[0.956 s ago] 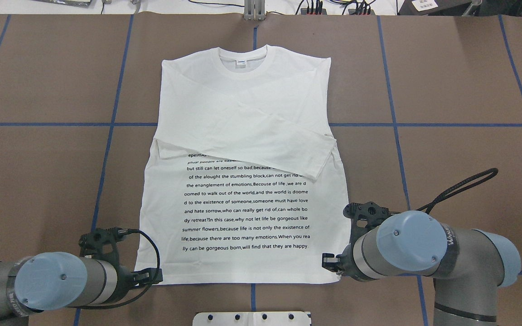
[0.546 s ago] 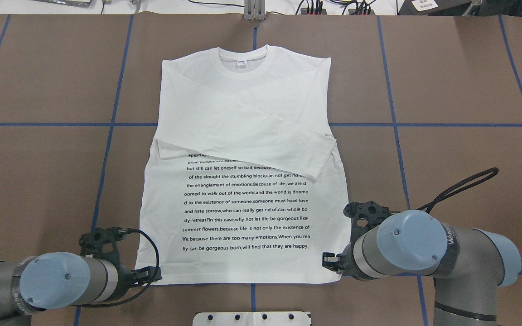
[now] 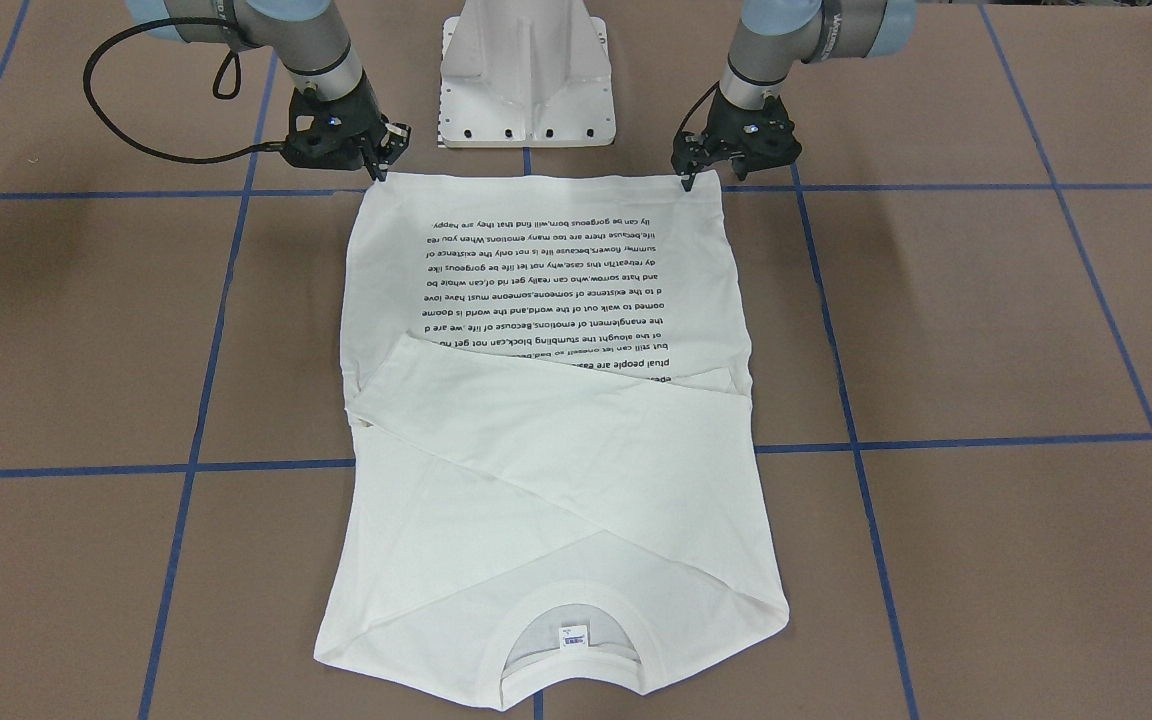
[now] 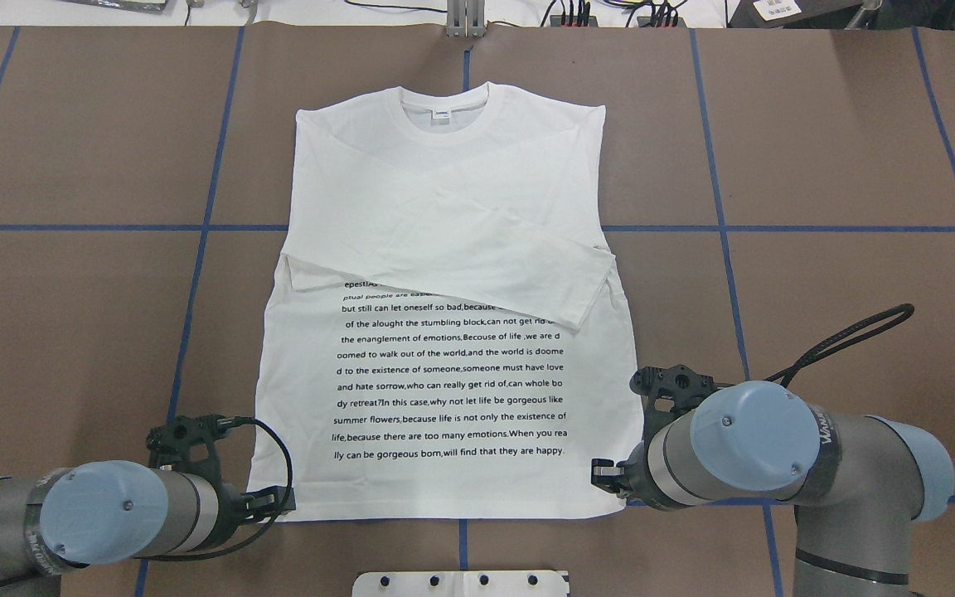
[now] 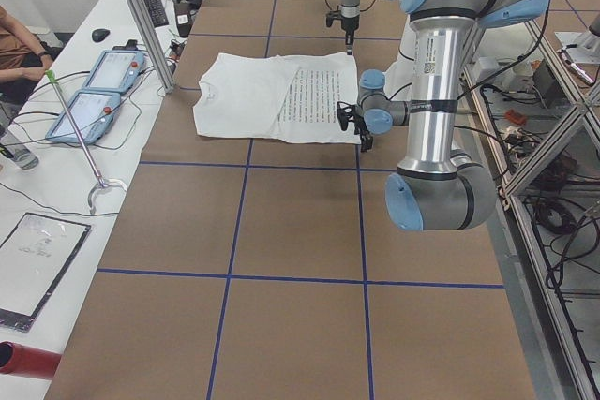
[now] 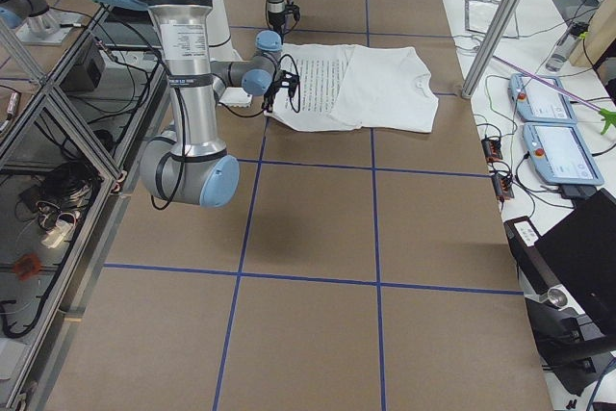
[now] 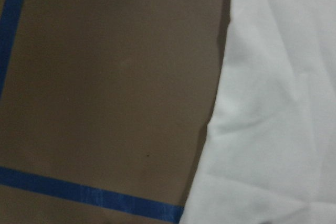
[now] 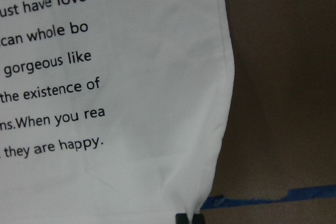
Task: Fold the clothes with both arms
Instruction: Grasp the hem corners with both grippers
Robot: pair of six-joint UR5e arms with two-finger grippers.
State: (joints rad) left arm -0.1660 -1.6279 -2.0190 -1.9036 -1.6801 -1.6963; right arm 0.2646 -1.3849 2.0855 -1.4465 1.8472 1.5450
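Across the counter [image 3: 936, 330], front view: the T-shirt [image 3: 556, 450] lies flat, sleeves crossed. The left end effector [image 3: 688, 180] and right end effector [image 3: 376, 168] meet its hem corners, apparently for a lengthwise fold. Left width: wide open. Right wrist view: fingertips [image 8: 181, 219] narrow, pinching the corner. Overhead: left arm [image 4: 96, 514] has shifted slightly; T-shirt unmoved.

Silver arms [image 4: 859, 468], light-blue caps [image 4: 747, 435], black cables [image 4: 842, 336]
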